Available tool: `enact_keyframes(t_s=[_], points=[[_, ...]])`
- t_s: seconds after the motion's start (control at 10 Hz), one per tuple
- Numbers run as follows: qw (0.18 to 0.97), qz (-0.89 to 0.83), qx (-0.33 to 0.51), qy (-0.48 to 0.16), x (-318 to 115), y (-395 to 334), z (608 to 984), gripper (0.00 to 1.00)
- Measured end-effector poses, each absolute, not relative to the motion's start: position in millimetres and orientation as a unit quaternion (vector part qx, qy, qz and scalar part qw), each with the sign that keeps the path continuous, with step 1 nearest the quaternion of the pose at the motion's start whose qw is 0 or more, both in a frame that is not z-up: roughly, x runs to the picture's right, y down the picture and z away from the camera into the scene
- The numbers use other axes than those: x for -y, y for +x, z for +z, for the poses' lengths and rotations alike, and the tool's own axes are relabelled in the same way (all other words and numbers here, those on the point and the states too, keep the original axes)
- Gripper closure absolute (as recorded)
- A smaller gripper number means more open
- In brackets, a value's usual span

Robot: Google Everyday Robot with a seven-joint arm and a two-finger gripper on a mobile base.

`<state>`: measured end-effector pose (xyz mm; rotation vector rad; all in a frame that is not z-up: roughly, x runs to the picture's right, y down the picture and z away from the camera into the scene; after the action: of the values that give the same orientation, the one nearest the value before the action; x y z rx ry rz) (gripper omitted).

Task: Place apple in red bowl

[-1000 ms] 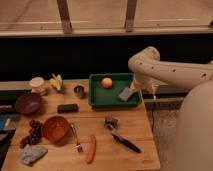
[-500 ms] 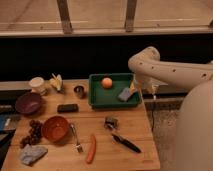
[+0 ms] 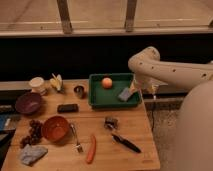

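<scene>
Apple lay in tray, red bowl empty; gripper beside tray, open, holding nothing; nothing done yet

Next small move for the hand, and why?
Probably move the hand across the green tray to above the apple: the hand hangs open at the tray's right edge, and the apple lies in the tray, not in the red bowl.

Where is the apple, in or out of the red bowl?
Out: the apple lies in the green tray, apart from the red bowl. The gripper hangs right of the tray.
</scene>
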<state>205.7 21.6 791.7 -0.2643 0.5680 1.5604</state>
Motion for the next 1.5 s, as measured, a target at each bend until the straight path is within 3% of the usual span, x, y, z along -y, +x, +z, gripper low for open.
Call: enact_keyframes(t_s=[0.3,0.7,1.5], points=[[0.665,0.697,-0.237,-0.123,-20,210,792,0.31],[0.672,0.698,-0.162,-0.187,-1,207,798,0.31],[0.769,0.589,-0.135,-0.209,57,99,859,0.31]])
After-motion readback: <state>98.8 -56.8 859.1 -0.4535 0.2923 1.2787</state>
